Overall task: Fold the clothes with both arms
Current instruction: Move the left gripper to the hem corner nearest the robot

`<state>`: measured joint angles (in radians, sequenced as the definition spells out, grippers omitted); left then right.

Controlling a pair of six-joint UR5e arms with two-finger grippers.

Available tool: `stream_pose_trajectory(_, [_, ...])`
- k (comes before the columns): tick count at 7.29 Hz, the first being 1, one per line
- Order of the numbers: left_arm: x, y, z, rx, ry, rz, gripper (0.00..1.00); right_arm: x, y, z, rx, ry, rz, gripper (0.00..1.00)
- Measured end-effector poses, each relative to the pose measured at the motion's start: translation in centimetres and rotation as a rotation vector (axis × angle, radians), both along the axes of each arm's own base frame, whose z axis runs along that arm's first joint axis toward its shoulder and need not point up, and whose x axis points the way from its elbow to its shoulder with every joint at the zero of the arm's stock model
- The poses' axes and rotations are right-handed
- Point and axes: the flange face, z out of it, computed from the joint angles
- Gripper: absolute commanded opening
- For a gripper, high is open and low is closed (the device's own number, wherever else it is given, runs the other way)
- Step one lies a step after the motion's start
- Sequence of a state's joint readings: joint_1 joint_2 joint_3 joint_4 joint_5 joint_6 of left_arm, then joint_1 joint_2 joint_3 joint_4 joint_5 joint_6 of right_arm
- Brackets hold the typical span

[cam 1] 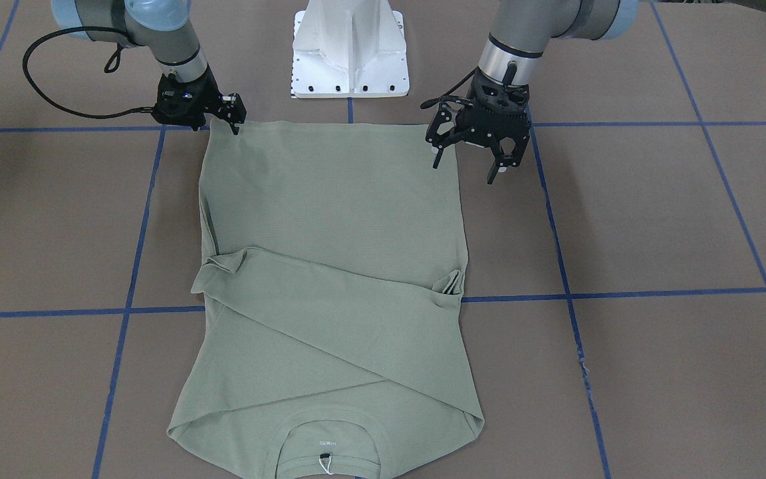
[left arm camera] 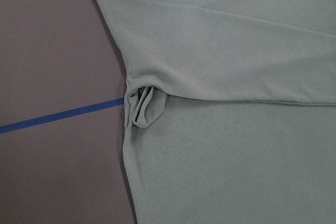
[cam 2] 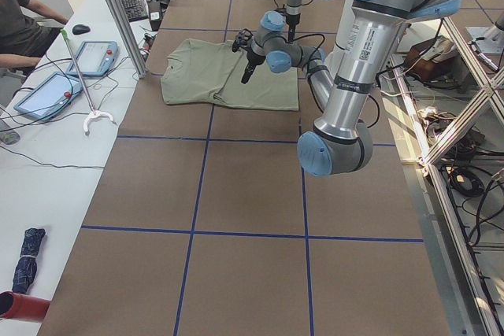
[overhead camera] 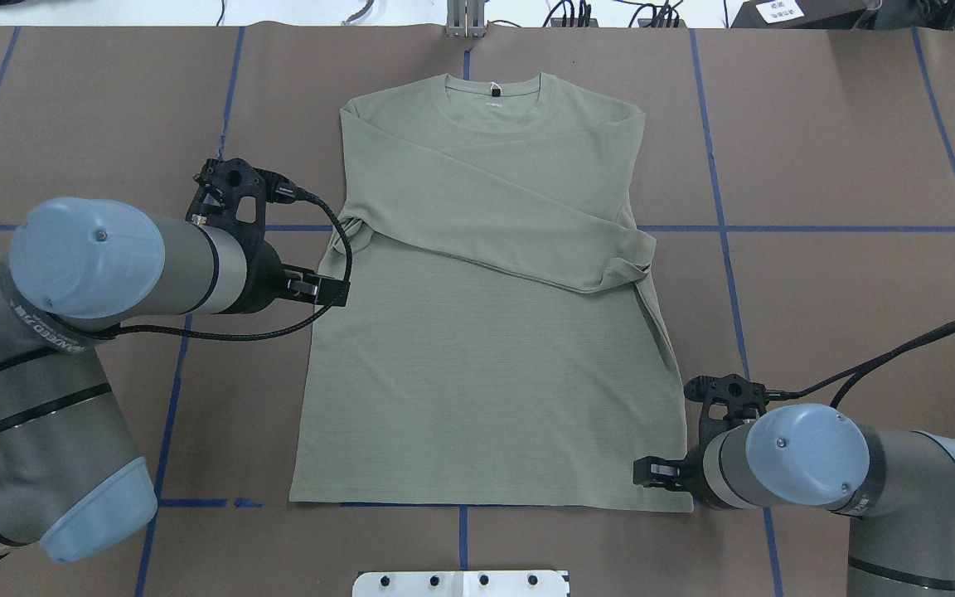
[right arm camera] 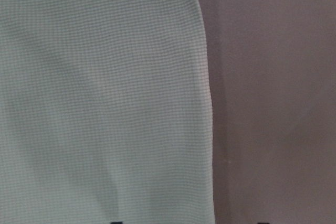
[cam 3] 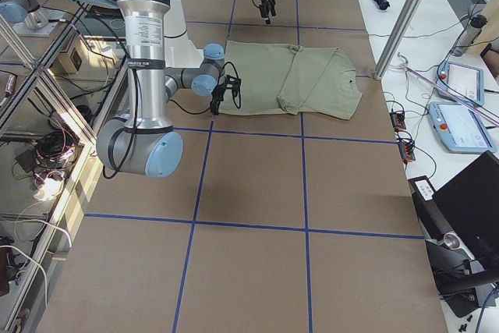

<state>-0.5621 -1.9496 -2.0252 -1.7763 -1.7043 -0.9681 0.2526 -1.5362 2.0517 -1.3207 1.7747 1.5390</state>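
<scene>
The pale sage-green shirt lies flat on the brown table, collar at the far side from the robot, with a sleeve folded diagonally across the chest. My right gripper is low at the hem's corner. In the right wrist view the shirt's side edge runs between two fingertips that stand apart, so it is open. My left gripper is open, empty and raised above the shirt's other side. The left wrist view shows the bunched armpit.
The white pedestal base stands at the robot's side of the table, just behind the hem. Blue tape lines grid the table. An operators' desk with tablets and a seated person lies beyond the collar end.
</scene>
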Motion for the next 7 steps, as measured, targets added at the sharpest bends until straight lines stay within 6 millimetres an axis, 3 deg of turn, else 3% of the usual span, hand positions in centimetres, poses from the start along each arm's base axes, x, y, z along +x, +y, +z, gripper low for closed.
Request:
stream_pose_trajectory(1, [0.02,0.01,-0.01,0.0,0.0,0.0,0.99,-0.14,0.0,0.21,-0.002,0.004,-0.002,0.8])
stream_pose_trajectory(2, [0.03,0.01,-0.03,0.001,0.0,0.001,0.99,-0.28,0.0,0.48,-0.005,0.01,-0.003,0.69])
stream_pose_trajectory(5, [-0.01,-0.04,-0.07,0.002,0.001,0.0,0.99,-0.38,0.0,0.85,-0.008,0.017,-0.004,0.15])
stream_pose_trajectory(7, [-0.02,-0.05,-0.08,0.002,0.001,0.0,0.99,-0.32,0.02,0.88,-0.009,0.018,-0.005,0.0])
